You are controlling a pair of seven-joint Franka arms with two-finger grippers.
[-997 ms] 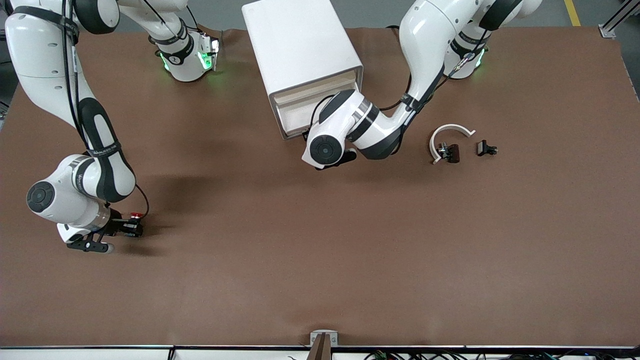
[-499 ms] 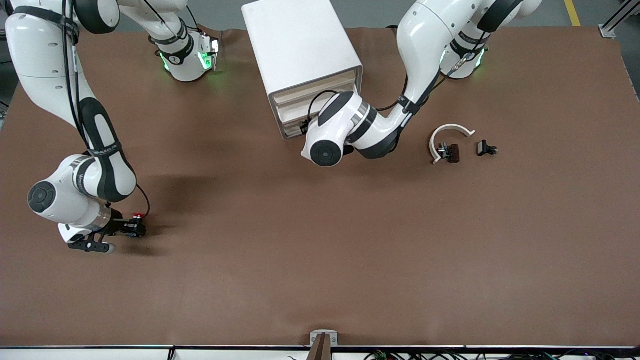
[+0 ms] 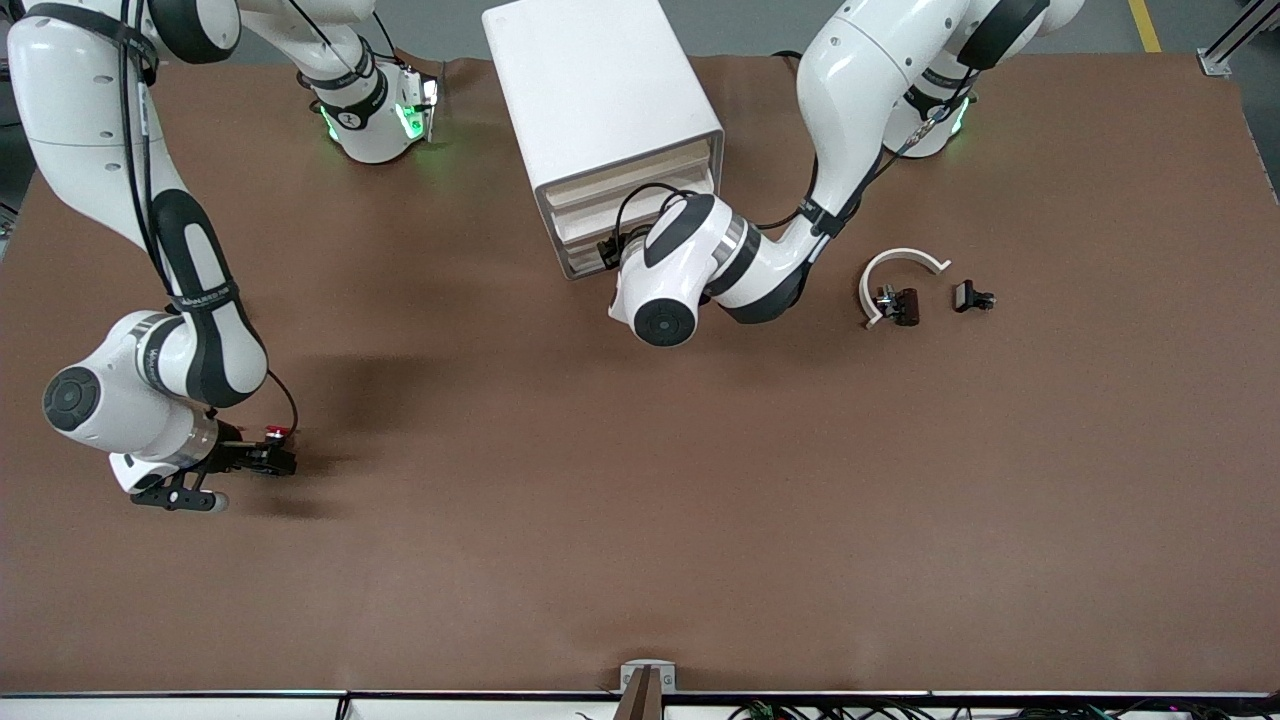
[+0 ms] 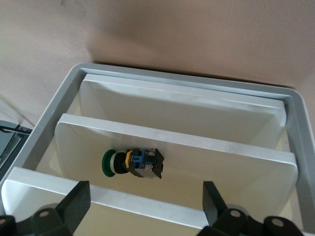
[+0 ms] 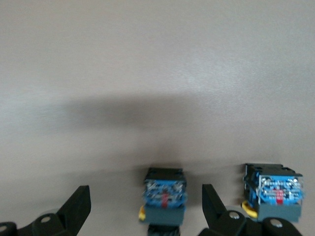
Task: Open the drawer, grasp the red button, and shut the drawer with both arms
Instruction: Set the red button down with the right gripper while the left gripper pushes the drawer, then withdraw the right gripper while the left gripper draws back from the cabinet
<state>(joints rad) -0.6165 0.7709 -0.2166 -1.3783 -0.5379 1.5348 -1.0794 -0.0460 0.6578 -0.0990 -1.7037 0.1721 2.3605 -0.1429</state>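
Observation:
A button with a red cap (image 3: 275, 432) lies on the brown table at the right arm's end, just beside my right gripper (image 3: 284, 462). My right gripper (image 5: 145, 209) is open and low over the table. One blue-and-black button body (image 5: 165, 196) lies between its fingers and a second one (image 5: 273, 191) lies just outside them. Their caps are hidden there. My left gripper (image 3: 610, 250) is at the front of the white drawer unit (image 3: 600, 90). It is open (image 4: 145, 206) over a white drawer front (image 4: 123, 204).
A green-capped button (image 4: 133, 163) lies in a drawer of the unit. A white curved piece (image 3: 905, 262) and two small dark parts (image 3: 900, 303) (image 3: 972, 297) lie toward the left arm's end of the table.
My left gripper has moved in toward the drawer unit. My right arm has shifted slightly by the red button.

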